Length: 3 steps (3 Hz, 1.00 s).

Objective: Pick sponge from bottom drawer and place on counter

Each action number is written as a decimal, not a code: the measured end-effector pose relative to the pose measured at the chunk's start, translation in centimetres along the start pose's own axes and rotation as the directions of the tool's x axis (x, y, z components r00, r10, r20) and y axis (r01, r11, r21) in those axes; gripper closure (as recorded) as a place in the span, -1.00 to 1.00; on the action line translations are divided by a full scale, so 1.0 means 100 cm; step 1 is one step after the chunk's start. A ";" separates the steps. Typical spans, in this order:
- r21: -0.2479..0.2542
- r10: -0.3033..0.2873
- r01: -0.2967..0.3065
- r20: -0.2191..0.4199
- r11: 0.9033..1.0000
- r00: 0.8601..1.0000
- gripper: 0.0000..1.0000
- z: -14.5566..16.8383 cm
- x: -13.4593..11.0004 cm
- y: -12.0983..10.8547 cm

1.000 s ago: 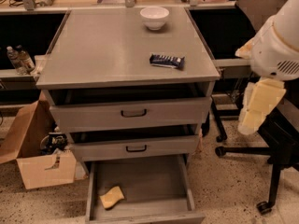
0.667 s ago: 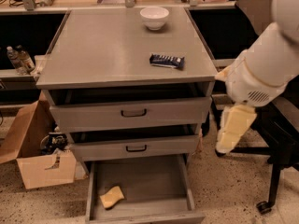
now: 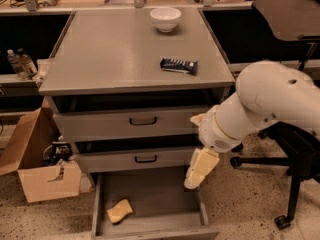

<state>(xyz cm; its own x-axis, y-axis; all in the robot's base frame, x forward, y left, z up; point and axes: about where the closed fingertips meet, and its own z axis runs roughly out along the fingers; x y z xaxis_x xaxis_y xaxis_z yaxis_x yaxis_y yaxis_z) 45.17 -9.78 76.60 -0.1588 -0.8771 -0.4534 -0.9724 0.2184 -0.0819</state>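
One second has swung the gripper [image 3: 200, 170] in from the far right and down over the right edge of the bottom drawer [image 3: 160, 200], open or closed I cannot tell, while the sponge [image 3: 120, 211] lies ungrasped at its front left.

My tool [image 3: 193, 182] moved left and down: was out right of worktop [image 3: 125, 54], level with top drawer [image 3: 100, 126]; now hangs over right wall of bottom drawer [image 3: 160, 204], before middle drawer's [image 3: 115, 160] right end. My arm [image 3: 265, 101] lower, nearer worktop's front right corner.
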 end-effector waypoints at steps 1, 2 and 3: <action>-0.022 0.032 -0.030 0.089 0.999 0.995 -1.00 0.075 -0.024 -0.002; -0.022 0.032 -0.030 0.089 0.999 0.995 -1.00 0.075 -0.024 -0.002; -0.047 0.033 -0.027 0.123 0.999 0.992 -1.00 0.119 -0.017 0.000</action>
<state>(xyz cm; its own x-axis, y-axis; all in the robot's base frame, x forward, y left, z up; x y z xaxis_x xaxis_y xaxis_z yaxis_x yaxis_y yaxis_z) 47.44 -3.19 66.76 -0.1685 -0.8100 -0.5618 -0.9747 0.2218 -0.0275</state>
